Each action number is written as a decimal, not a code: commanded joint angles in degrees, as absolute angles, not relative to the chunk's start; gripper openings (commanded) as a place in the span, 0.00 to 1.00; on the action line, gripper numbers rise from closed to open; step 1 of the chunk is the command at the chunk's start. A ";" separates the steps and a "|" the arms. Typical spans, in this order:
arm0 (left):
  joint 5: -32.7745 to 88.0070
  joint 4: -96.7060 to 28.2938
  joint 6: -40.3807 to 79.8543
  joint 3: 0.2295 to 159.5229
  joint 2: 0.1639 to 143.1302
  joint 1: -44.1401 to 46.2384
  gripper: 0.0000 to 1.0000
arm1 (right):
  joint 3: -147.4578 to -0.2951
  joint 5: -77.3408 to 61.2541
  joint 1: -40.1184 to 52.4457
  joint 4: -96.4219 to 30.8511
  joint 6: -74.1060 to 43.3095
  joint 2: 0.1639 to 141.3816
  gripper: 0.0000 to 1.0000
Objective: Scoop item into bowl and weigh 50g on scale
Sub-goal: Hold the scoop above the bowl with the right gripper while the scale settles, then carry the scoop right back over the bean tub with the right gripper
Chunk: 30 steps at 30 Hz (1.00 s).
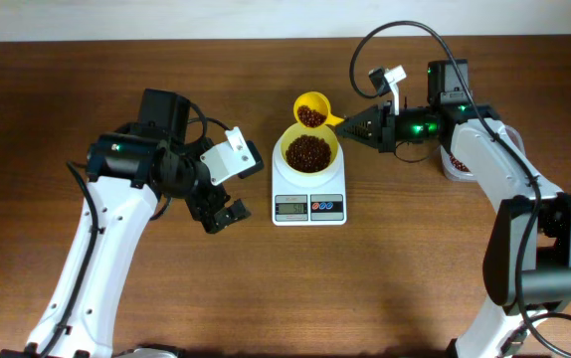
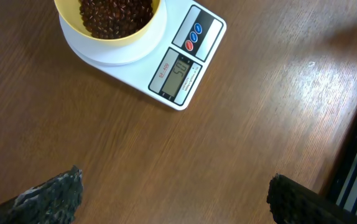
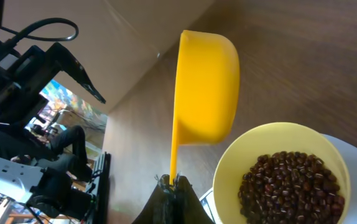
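Note:
The pale yellow bowl [image 1: 334, 145] stands on the white scale [image 1: 309, 191] at mid-table, holding a heap of dark red-brown beans [image 1: 308, 152]. Just behind it a small yellow scoop [image 1: 311, 109] hovers with beans inside, its handle pinched by my right gripper [image 1: 350, 124], which is shut. The right wrist view shows the scoop [image 3: 206, 87] from outside, above the bowl [image 3: 228, 168] and beans [image 3: 290, 186], with my gripper [image 3: 173, 183] shut on the handle. My left gripper [image 1: 221, 214] is open over bare table, left of the scale [image 2: 185, 68]; its fingertips [image 2: 54, 196] are wide apart and hold nothing.
A clear tub [image 1: 456, 166] with beans sits at the right, partly hidden behind my right arm. The scale's grey display [image 2: 180, 73] is lit beside its red and blue buttons [image 2: 194, 36]. Brown tabletop surrounds the scale.

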<state>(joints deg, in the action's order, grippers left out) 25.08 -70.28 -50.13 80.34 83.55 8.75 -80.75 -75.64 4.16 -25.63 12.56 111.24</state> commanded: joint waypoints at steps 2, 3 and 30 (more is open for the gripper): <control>25.71 -70.32 -51.05 80.07 83.64 8.47 0.99 | -80.58 -78.00 4.05 -25.43 9.30 111.66 0.04; 25.69 -70.32 -51.05 80.07 83.64 8.45 0.99 | -80.58 -78.00 4.05 -25.45 5.82 111.66 0.04; 25.69 -70.32 -51.05 80.07 83.64 8.45 0.99 | -80.55 -77.41 -28.99 -43.31 11.42 111.63 0.04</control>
